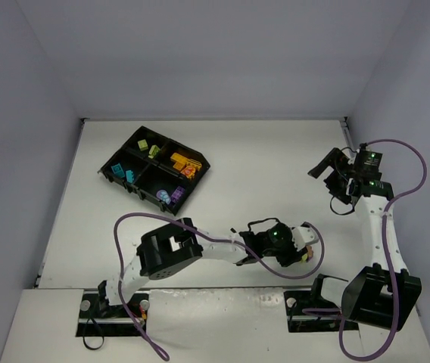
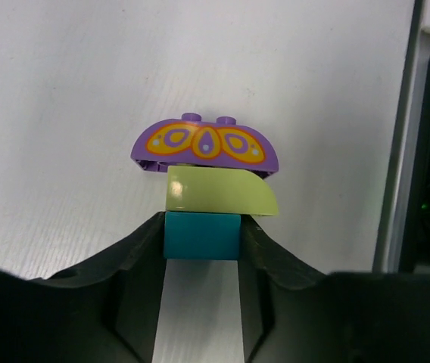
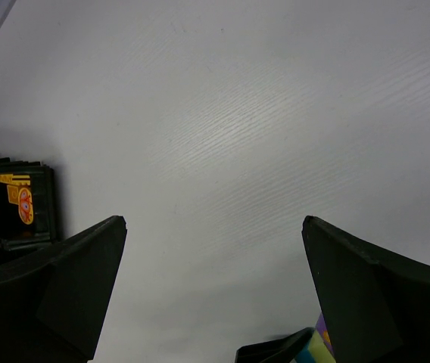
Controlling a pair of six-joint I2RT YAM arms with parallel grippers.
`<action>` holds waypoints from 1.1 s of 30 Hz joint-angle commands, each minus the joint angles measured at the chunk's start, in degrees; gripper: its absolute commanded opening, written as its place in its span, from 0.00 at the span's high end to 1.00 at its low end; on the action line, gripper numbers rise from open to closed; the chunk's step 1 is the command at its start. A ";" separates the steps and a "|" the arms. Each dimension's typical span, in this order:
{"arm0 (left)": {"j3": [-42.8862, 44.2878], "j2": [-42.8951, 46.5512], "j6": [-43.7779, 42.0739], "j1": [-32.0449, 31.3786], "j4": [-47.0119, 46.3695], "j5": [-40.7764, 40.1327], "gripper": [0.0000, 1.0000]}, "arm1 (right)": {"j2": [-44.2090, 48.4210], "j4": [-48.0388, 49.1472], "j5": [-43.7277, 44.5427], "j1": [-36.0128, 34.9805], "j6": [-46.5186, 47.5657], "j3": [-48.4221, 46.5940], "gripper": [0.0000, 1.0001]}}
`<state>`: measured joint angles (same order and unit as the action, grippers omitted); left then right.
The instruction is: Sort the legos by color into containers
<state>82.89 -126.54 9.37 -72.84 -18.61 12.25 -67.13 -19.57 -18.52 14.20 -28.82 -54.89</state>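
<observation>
My left gripper [image 2: 201, 227] is shut on a teal-blue brick [image 2: 201, 236]. A lime green sloped brick [image 2: 219, 193] and a purple curved brick with orange print [image 2: 206, 144] are stuck to the teal one as one stack. In the top view this gripper [image 1: 313, 246] is right of centre near the table's front. My right gripper [image 3: 213, 227] is open and empty above bare table, at the far right in the top view [image 1: 330, 171]. The black tray [image 1: 128, 150] at the back left holds lime green, teal-blue, orange-yellow and purple bricks in separate compartments.
A corner of the tray [image 3: 42, 198] with an orange-yellow brick [image 3: 20, 198] shows at the left of the right wrist view. The held stack [image 3: 317, 349] peeks in at that view's bottom right. Purple cables loop around both arms. Walls enclose the table.
</observation>
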 commanded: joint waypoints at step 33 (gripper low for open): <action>-42.55 59.92 -15.78 28.63 -3.98 2.78 0.75 | -20.66 21.23 -40.44 -28.69 5.18 -10.84 0.31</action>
<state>39.51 -69.36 -4.21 -44.91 -21.21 14.17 -86.80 -4.82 -52.40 -12.88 -23.75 -61.78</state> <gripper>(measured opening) 0.307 0.685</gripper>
